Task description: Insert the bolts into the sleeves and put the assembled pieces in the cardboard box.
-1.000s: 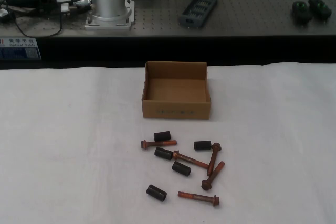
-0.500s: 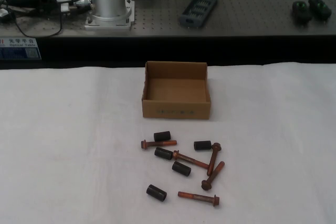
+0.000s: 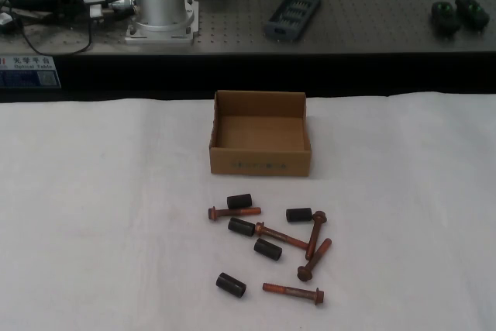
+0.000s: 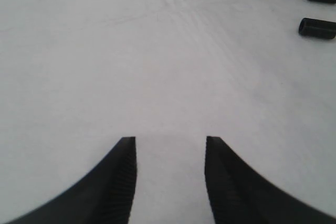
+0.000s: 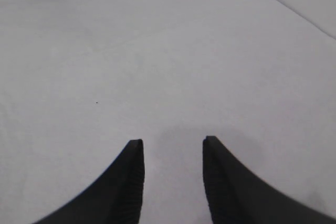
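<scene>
High view first: a white cloth-covered surface (image 3: 93, 215) runs wide, with a perforated metal plate (image 3: 372, 13) and lab gear behind it. Mid-surface sits the cardboard box (image 3: 260, 162), open-topped, light and easy to shove, I'd say. Over bare cloth hover the left hand (image 4: 169, 140) and right hand (image 5: 172, 141), both spread, holding nothing. Five rusty bolts (image 3: 290, 291) lie scattered just in front of the box: stiff, probably heavy, best pinched mid-shank. Five black sleeves (image 3: 231, 284) lie among them, short and rigid, likely to roll, so grip across the barrel.

White cloth (image 3: 93, 230) — box (image 3: 260, 165), bolts (image 3: 293, 292), sleeves (image 3: 231, 285)
</scene>
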Controlling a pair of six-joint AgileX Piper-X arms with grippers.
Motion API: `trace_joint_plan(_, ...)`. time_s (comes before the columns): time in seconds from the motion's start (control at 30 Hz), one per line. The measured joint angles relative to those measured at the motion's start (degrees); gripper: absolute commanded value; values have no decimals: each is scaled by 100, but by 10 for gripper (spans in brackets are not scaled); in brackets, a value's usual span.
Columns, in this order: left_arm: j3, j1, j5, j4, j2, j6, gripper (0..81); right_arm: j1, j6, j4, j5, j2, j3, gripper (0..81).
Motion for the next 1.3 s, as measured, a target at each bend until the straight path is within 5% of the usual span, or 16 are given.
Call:
trace_joint_plan(1.03,0,0,0,0,0,0,314,0,0,0,0,0,0,286)
trace_joint_plan(1.17,0,0,532,-40,0,-176,314,0,0,0,0,0,0,286)
trace_joint_plan(1.3,0,0,1857,-100,0,-1045,314,0,190,-32,-30,0,0,286)
